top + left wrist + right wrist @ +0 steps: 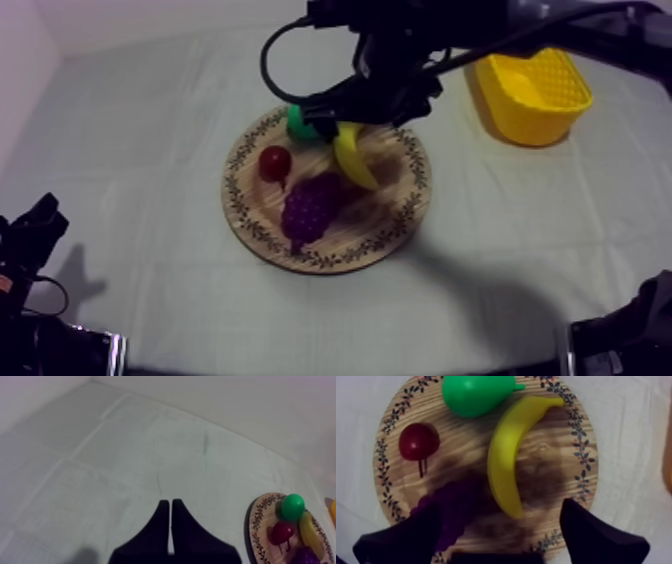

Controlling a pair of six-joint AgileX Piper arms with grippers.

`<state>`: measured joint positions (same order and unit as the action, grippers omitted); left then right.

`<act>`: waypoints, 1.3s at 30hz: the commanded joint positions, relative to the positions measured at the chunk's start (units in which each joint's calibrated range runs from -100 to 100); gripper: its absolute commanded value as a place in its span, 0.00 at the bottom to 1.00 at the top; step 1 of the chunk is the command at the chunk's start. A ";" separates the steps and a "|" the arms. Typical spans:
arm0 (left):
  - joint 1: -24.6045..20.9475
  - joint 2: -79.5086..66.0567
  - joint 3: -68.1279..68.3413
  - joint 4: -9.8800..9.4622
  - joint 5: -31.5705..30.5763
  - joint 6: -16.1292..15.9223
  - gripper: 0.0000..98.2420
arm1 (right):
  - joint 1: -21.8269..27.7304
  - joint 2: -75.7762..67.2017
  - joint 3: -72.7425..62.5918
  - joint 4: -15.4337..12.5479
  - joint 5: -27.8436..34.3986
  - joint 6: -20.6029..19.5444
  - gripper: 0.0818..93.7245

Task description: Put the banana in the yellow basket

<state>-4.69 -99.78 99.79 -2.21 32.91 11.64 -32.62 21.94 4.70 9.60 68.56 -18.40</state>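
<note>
Pickup in prospect: my right gripper (pixel 500 508) hung spread wide above the curved yellow toy banana (pixel 503 461) on the round wooden board with a patterned rim (pixel 556 476). The fruit's long axis ran from beside the green pear (pixel 473 393) toward the gripper, its near tip under the gap. The yellow mesh-sided basket (pixel 530 95) stood beyond the board on that arm's side. My left gripper (pixel 171 503) rested pinched narrow, well apart.

One each: banana (pixel 352 155), pear (pixel 299 123), grapes (pixel 308 210), small red fruit (pixel 275 161), board (pixel 402 215), basket (pixel 530 112)
</note>
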 commanded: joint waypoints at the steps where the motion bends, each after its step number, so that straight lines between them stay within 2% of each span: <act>1: 0.02 -0.05 -0.01 0.03 0.00 0.01 0.00 | 0.37 3.19 -1.40 0.06 -0.45 0.08 0.67; 12: 0.02 -0.05 -0.01 0.03 0.00 0.01 0.00 | 1.92 13.82 -9.58 0.50 -3.57 0.42 0.61; 24: 0.02 -0.05 -0.01 0.03 0.00 0.01 0.00 | 1.91 20.41 -11.90 1.24 -5.83 0.02 0.54; 26: 0.02 -0.05 -0.01 0.03 0.00 0.01 0.00 | 1.87 21.30 -12.03 1.41 -6.20 0.00 0.49; 32: 0.02 -0.05 -0.01 0.03 0.00 0.01 0.00 | 1.84 22.24 -12.15 2.00 -7.15 -0.01 0.23; 35: 0.02 -0.05 -0.01 0.03 0.00 0.01 0.00 | 1.92 21.18 -11.43 2.62 -7.64 -0.43 0.17; 39: 0.02 -0.05 -0.01 0.03 0.00 0.01 0.00 | 2.09 17.60 -8.40 4.08 -8.68 -1.47 0.15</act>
<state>-4.69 -99.78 99.79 -2.21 32.91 11.64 -30.57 41.11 -4.95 13.34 60.09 -19.53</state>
